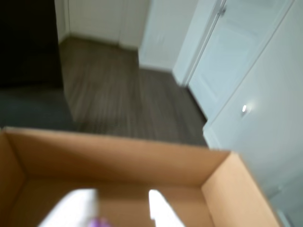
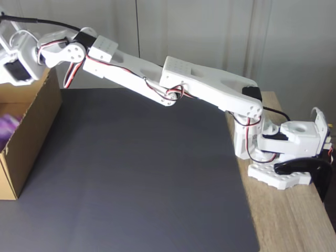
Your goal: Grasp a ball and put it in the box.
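Grey mat (image 2: 142,173) — wood-plank floor (image 1: 123,94) beyond

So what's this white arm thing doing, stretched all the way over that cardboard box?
The white robot arm is stretched across the dark mat to the cardboard box at the left of the fixed view. A purple ball shows as a blur inside the box, so it seems to be dropping or already in. In the wrist view the gripper hangs over the box's open top, its white fingers apart, with a bit of purple between them.
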